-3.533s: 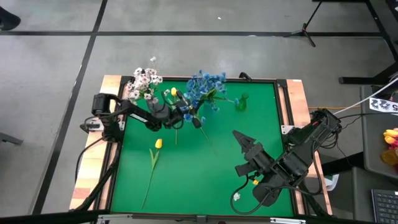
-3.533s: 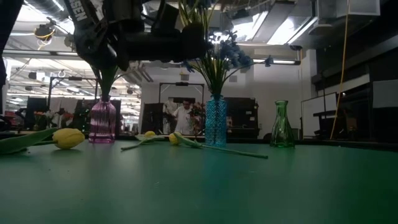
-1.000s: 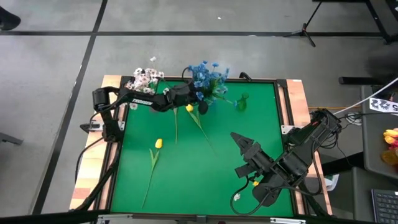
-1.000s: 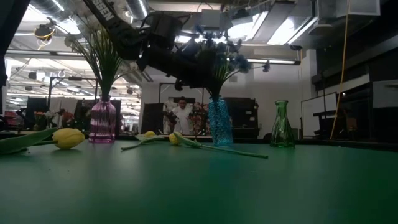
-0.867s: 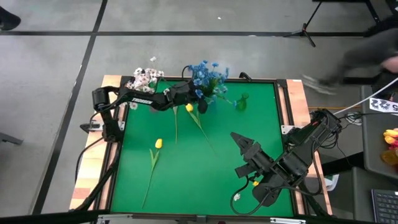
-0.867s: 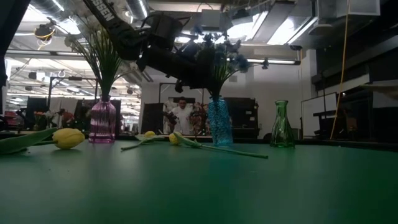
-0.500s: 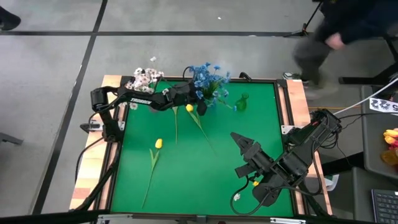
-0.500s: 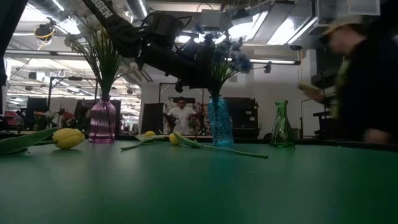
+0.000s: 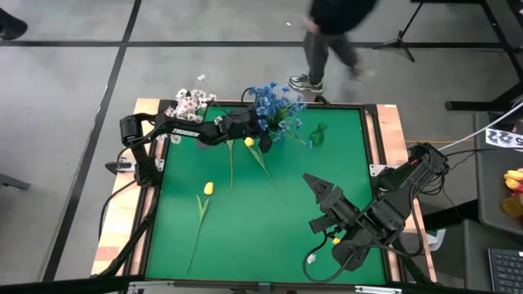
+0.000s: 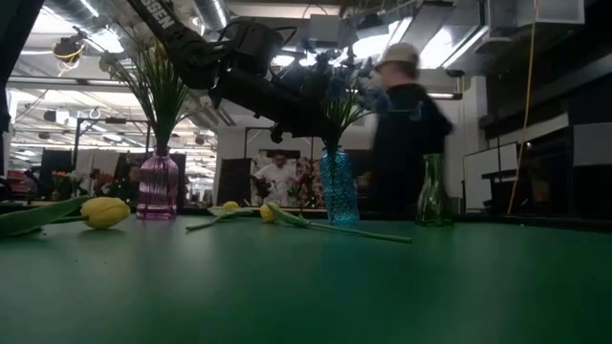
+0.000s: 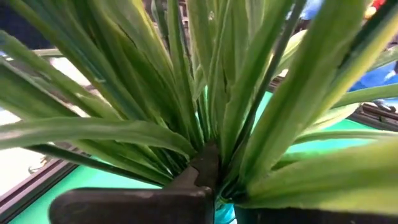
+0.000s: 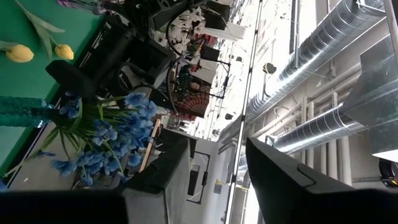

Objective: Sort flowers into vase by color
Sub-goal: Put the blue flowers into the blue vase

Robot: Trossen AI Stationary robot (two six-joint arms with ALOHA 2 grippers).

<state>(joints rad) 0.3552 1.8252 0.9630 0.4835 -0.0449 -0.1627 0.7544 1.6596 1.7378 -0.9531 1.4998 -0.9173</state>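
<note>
Green felt table (image 9: 270,220): left gripper (image 9: 263,135) clamps leafy blue flowers (image 9: 276,104) in ribbed blue vase (image 10: 336,185); right gripper (image 9: 315,181) parked, fingers apart.

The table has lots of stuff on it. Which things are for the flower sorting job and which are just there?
For the job:
blue flowers in the blue vase, with the left gripper at them
white flowers in the pink vase
yellow tulips lying on the mat
empty green vase

Just there:
right gripper, waiting near the table's right side
person walking behind
</note>
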